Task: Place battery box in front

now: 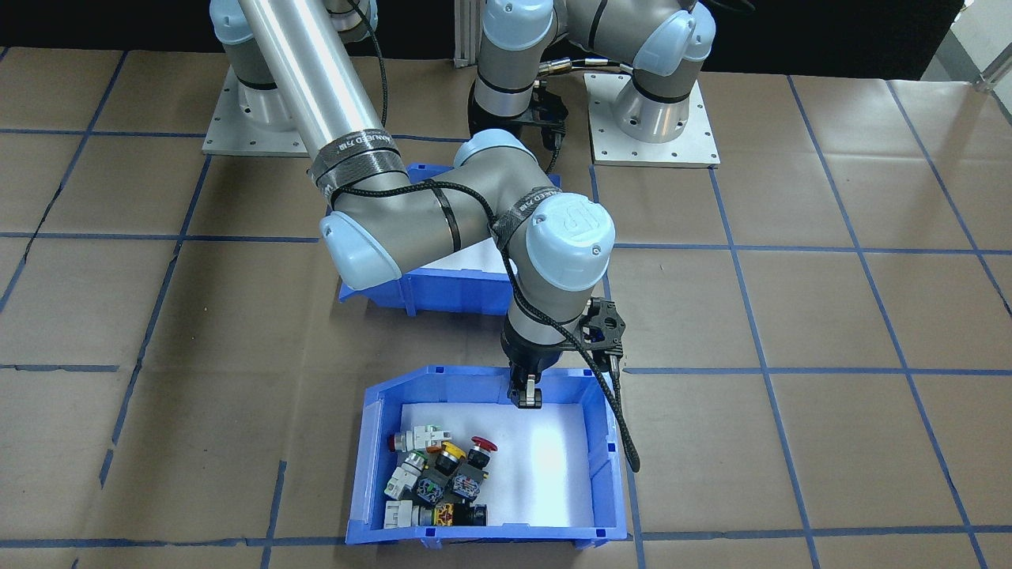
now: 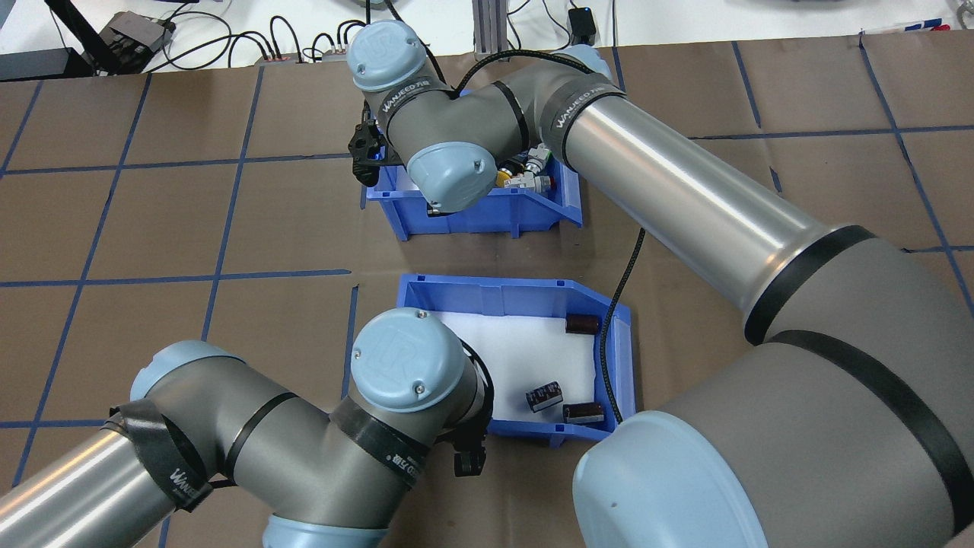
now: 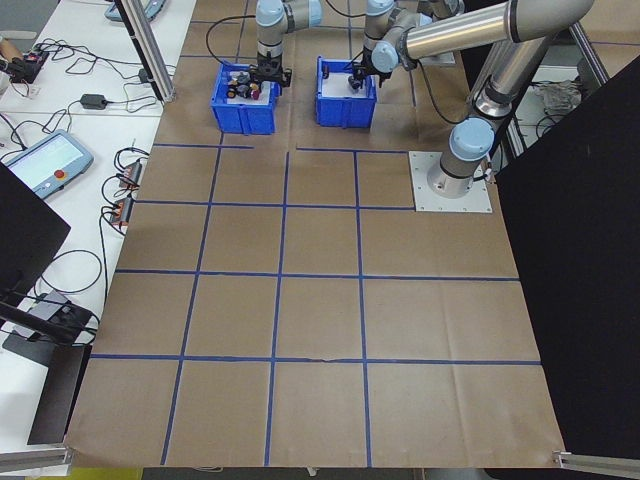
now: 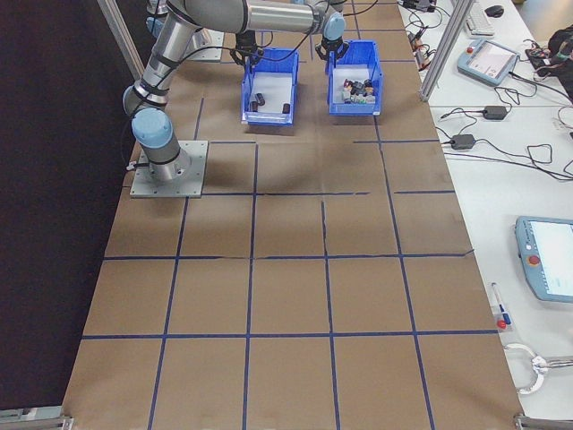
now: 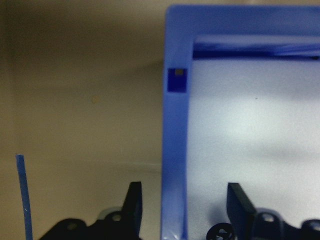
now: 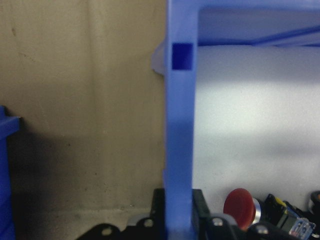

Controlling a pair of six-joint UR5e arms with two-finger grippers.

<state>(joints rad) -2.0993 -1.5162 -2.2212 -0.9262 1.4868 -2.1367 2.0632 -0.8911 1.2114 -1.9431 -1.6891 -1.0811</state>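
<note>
The right end effector (image 6: 172,200) clamps the switch bin's (image 1: 371,442) wall; beside it, the left end effector (image 5: 182,205) straddles the battery box (image 2: 616,342) wall, fingers apart.

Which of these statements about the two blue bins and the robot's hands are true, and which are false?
1. The right hand is shut on a wall of the push-button switch bin. True.
2. The left hand is shut on the battery box. False: it is open, one finger on each side of the wall, with gaps.
3. The battery box holds three dark cylinders. True.
4. The two bins touch. False: bare table lies between them.
</note>
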